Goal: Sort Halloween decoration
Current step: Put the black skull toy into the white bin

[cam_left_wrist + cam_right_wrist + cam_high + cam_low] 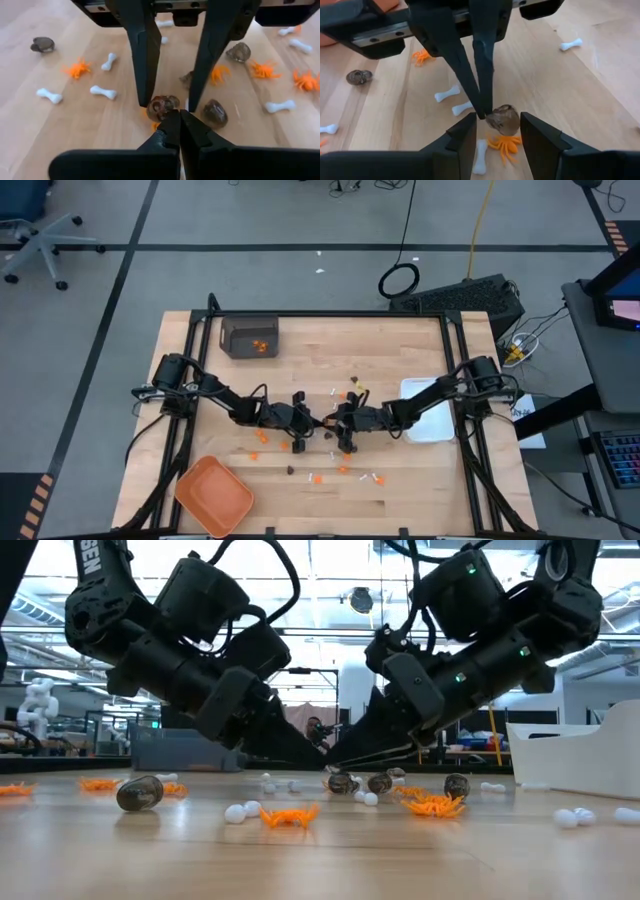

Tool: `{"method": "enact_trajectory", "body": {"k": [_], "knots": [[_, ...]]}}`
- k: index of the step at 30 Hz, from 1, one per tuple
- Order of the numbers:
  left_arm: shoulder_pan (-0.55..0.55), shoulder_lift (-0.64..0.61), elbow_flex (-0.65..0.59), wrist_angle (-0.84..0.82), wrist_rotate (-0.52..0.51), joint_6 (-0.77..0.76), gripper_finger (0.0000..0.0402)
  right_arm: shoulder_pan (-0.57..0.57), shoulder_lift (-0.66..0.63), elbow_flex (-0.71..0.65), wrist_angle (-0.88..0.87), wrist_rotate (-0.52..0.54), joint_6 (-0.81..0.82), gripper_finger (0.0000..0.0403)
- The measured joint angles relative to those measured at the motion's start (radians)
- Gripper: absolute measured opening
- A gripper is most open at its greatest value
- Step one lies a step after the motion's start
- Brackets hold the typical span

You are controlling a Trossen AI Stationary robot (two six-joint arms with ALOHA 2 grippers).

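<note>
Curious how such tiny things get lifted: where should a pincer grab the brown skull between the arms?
Across its rounded sides, from above: the skull lies low on the table, leaving only its flanks for fingers. The right pincer straddles it, open; the shut left pincer points at one side.

White letters "SEN" can be read on the left arm (95, 580).

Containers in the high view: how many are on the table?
3: a dark bin near the picture's top left, an orange tray at the bottom left, and a white dish at the right, partly covered. None seem hidden.
</note>
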Motion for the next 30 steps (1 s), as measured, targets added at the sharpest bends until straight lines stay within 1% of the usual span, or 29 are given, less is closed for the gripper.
{"method": "enact_trajectory", "body": {"k": [6,12,15,17,23,25,27,30], "knots": [[0.0,0.0,0.0,-0.003,0.003,0.0,0.0,-0.004,0.001,0.0,0.003,-0.007,-0.035,0.0132],[0.0,0.0,0.0,-0.006,0.008,0.0,0.0,-0.004,0.001,0.0,-0.011,-0.006,-0.046,0.01],[0.0,0.0,0.0,-0.006,0.009,-0.002,0.0,-0.004,0.001,0.0,-0.011,-0.006,-0.067,0.0097],[0.0,0.0,0.0,-0.008,0.009,-0.004,0.0,-0.004,0.001,0.0,-0.016,-0.006,-0.086,0.0109],[0.002,0.0,0.0,-0.044,0.009,-0.011,0.0,-0.003,0.001,0.0,-0.022,-0.006,-0.144,0.0174],[0.002,0.0,0.0,-0.054,0.009,-0.011,0.0,-0.003,0.001,0.0,-0.022,-0.011,-0.179,0.019],[0.002,0.001,0.0,-0.054,0.009,-0.011,0.0,-0.004,0.001,0.0,-0.022,-0.021,-0.202,0.0196],[0.002,0.001,0.0,-0.054,0.009,-0.011,0.0,-0.012,0.001,0.0,-0.022,-0.029,-0.221,0.0195]]}}
